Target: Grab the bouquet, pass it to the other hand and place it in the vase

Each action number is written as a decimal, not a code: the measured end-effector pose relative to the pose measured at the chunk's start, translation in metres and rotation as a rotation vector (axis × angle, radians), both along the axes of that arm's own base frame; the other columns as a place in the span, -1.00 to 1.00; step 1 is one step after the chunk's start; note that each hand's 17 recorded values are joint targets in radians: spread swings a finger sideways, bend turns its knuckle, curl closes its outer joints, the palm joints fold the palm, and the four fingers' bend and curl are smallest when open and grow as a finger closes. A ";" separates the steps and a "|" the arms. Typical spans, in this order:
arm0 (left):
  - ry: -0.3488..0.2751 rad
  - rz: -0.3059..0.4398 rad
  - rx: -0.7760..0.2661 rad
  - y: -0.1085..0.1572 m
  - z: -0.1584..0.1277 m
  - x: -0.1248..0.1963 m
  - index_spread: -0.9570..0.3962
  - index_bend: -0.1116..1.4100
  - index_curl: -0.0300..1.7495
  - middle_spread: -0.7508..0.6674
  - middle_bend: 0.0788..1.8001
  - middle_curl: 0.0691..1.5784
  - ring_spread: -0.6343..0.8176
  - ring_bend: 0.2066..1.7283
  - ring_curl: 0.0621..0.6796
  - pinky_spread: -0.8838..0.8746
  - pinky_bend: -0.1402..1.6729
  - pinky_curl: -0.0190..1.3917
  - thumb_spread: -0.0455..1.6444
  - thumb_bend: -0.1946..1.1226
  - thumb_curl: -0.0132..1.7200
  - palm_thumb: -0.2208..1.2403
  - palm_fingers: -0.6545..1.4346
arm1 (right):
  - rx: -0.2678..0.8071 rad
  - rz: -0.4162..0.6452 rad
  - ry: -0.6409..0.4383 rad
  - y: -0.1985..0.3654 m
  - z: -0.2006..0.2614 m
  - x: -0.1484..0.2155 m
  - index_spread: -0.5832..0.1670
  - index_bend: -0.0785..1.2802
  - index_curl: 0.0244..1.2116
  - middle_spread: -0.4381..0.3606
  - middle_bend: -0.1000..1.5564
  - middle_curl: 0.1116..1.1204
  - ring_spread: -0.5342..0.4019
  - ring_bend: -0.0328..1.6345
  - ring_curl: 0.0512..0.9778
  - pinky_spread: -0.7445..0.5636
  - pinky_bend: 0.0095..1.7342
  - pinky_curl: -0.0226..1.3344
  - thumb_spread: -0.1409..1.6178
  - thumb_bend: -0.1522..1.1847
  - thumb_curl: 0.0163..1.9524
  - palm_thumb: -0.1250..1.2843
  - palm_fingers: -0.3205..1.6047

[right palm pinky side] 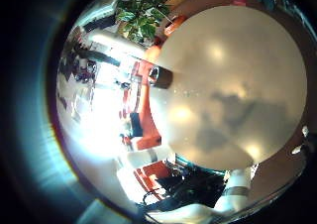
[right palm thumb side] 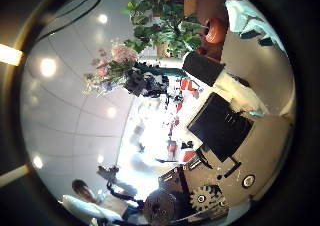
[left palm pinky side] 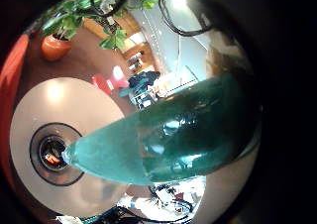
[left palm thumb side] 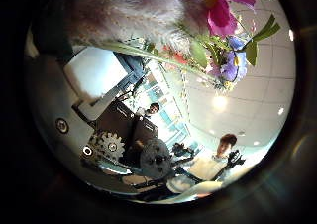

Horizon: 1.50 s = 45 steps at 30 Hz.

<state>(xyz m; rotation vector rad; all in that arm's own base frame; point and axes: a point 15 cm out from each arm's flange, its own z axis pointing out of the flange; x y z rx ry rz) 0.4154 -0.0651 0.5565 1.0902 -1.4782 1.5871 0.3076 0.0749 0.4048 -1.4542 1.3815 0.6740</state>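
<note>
In the right thumb side palm view the bouquet point(right palm thumb side: 112, 68) is held up in the air by my left hand point(right palm thumb side: 152, 83), whose fingers are curled round the stems. In the left thumb side palm view the bouquet point(left palm thumb side: 213, 26) is close to the palm, with its flowers and stems across the view. In the left little finger side palm view the bouquet's wrapped stem end fills much of the view, close to the left palm, above the round table point(left palm pinky side: 59, 105). My right hand point(right palm thumb side: 195, 198) is away from the bouquet, with nothing in it.
The round table point(right palm pinky side: 228, 95) lies under the right palm. A potted plant point(left palm pinky side: 59, 41) stands beyond the table and also shows in the right thumb side palm view point(right palm thumb side: 175, 26). My body with geared parts point(left palm thumb side: 139, 150) shows in the left thumb side palm view.
</note>
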 end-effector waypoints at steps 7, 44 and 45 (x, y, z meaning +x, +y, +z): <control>0.008 -0.001 0.003 0.003 -0.011 0.005 -0.71 -0.08 0.54 -0.73 0.15 0.29 -0.68 0.71 0.52 -0.80 0.27 0.76 0.37 -0.71 0.05 0.79 0.66 | 0.000 -0.002 0.000 -0.001 0.001 0.000 -0.62 -0.61 0.11 -0.53 -0.06 0.35 -0.47 0.37 0.07 -0.70 0.13 -0.23 0.32 -0.80 -0.48 0.29 0.20; 0.062 -0.153 -0.085 -0.018 -0.091 0.024 0.17 -0.85 0.08 0.53 -0.86 -0.25 0.45 -0.31 -0.46 0.20 -0.67 0.29 0.12 -0.82 -0.44 -0.54 -0.75 | -0.010 -0.013 -0.010 -0.002 -0.002 0.005 -0.60 -0.62 0.11 -0.55 -0.11 0.44 -0.48 0.34 0.10 -0.70 0.13 -0.25 0.32 -0.80 -0.48 0.29 0.22; 0.071 -0.130 -0.081 -0.011 -0.096 0.027 0.25 -0.85 0.02 0.61 -0.88 -0.29 0.50 -0.35 -0.50 0.29 -0.68 0.23 0.10 -0.81 -0.46 -0.58 -0.73 | -0.012 -0.012 -0.011 -0.002 -0.002 0.004 -0.61 -0.61 0.11 -0.55 -0.12 0.44 -0.48 0.34 0.09 -0.70 0.12 -0.25 0.32 -0.80 -0.48 0.29 0.22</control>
